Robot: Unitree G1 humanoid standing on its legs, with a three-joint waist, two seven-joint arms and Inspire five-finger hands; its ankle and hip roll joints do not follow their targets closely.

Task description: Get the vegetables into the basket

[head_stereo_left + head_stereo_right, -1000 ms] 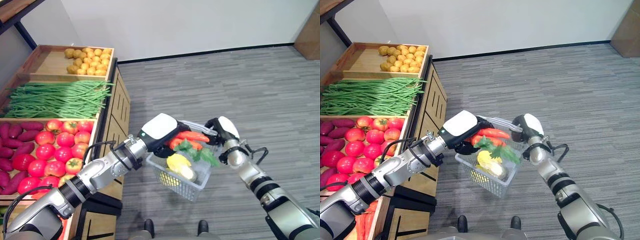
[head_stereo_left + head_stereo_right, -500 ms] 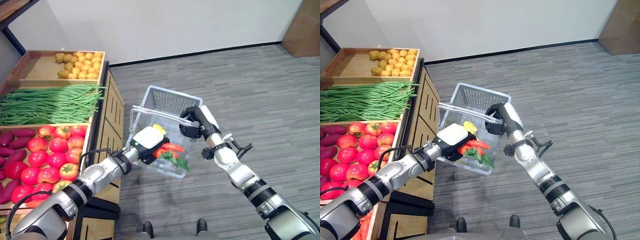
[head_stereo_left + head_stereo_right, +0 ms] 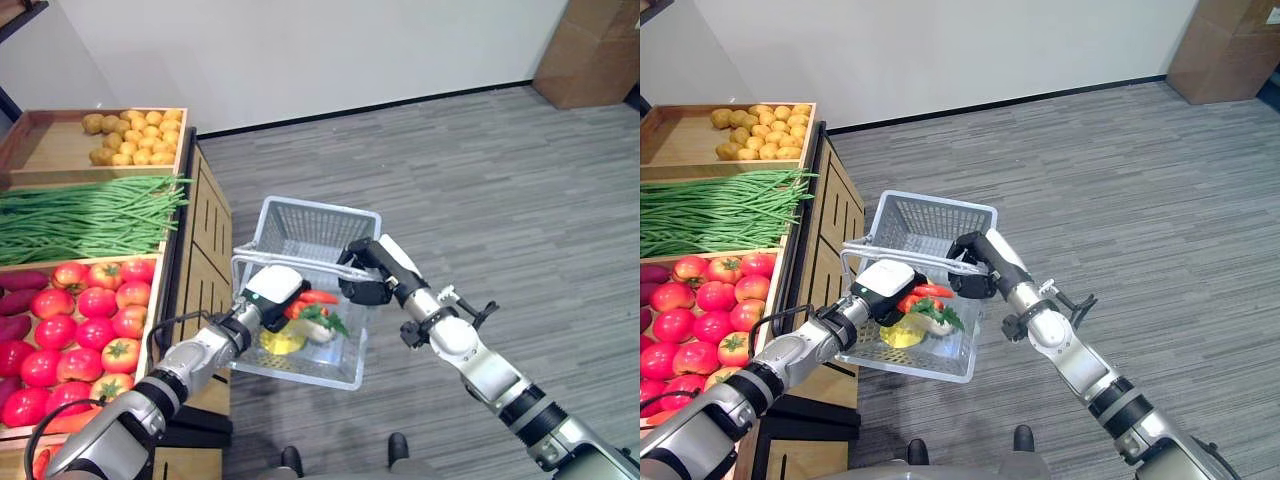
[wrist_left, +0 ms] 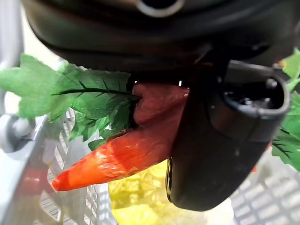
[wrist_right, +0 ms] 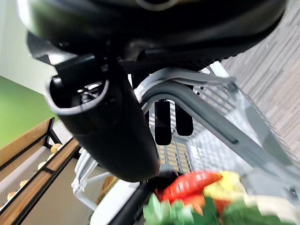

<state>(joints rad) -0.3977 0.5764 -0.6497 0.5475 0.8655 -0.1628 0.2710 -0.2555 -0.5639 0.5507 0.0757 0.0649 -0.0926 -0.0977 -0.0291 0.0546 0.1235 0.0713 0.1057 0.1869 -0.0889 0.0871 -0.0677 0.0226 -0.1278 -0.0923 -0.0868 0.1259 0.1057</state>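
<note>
Robot hand (image 5: 112, 126) apparently grips basket handle (image 5: 197, 101).

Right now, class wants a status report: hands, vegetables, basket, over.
Left robot hand shut on carrot, inside basket. Right robot hand shut on basket handle. Nothing in the way.

You had two silver-grey arms ringed with black bands at the joints, each ending in a dark hand, the left hand (image 3: 272, 292) capped by a white cover on its back and the right hand (image 3: 368, 272) likewise white-topped.
</note>
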